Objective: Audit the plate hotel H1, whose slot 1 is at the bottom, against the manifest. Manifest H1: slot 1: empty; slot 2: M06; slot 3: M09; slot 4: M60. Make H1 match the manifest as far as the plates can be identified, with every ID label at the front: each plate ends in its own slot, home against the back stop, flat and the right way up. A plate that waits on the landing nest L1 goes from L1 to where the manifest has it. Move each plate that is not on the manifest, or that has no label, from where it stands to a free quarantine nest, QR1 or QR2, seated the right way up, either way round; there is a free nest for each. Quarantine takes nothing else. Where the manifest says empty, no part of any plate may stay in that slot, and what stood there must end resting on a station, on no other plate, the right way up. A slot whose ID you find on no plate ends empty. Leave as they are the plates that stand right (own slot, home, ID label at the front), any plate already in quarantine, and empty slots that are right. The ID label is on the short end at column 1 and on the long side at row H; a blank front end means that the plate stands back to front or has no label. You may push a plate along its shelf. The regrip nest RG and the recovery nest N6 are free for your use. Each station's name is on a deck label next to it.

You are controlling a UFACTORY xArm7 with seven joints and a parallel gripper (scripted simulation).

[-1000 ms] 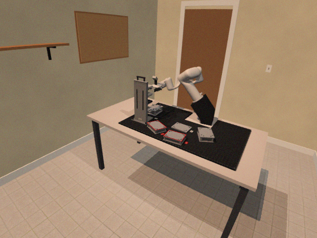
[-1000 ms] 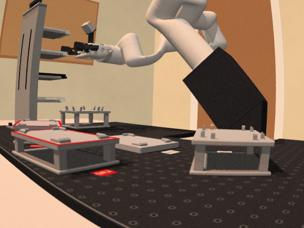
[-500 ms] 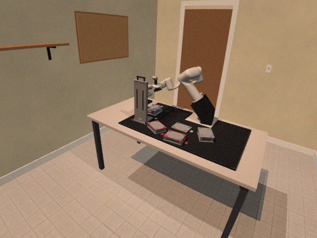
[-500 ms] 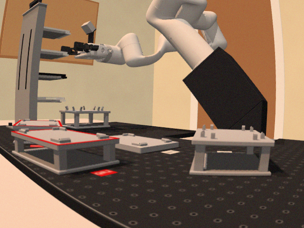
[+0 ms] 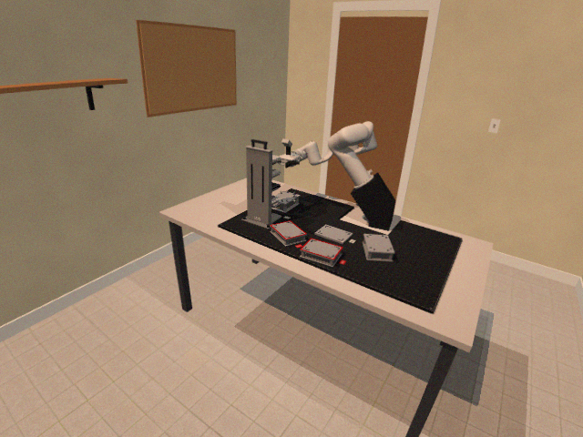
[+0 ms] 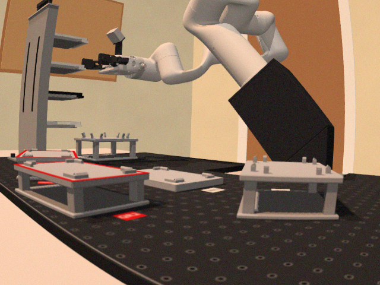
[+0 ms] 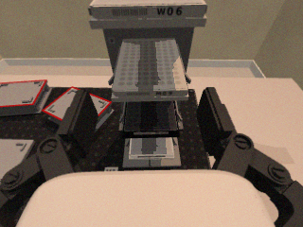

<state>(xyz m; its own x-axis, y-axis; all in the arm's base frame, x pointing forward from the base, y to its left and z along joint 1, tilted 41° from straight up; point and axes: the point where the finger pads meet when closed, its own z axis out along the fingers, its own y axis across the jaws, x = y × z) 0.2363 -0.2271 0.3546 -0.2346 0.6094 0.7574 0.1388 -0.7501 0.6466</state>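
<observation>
- One gripper (image 7: 142, 101), jaws spread to full width and holding nothing, levelled at the front of the plate hotel H1 (image 6: 33, 76), which fills 12 o'clock in the wrist view.
- Four levels show in the hotel. The uppermost carries a plate (image 7: 148, 10) whose front end shows characters that read as "W06". Below it lies a pale well plate (image 7: 149, 68), then a dark plate (image 7: 151, 115). A pale item at the bottom cannot be told apart as plate or nest.
- The task's thing, by my judgement, is the pale well plate. It lies dead ahead of the gripper at 12 o'clock, on the shelf that the fingers are level with in the exterior view.
- Its long axis runs 12 to 6 o'clock, straight away from the wrist, with the short end facing the gripper. Any marks on that end are too small to read.
- The fingers stand at 9 and 3 o'clock, wider than the plate's short end and not touching it.
- Room for moving is open air at 6 o'clock behind the wrist for a straight pull-out. The shelf above and the dark plate below close in the approach height, so entry likely needs to stay level.
- Two red-edged nests (image 6: 61, 168) stand low at 9 o'clock in the wrist view, well apart from the gripper, with bare tops.
</observation>
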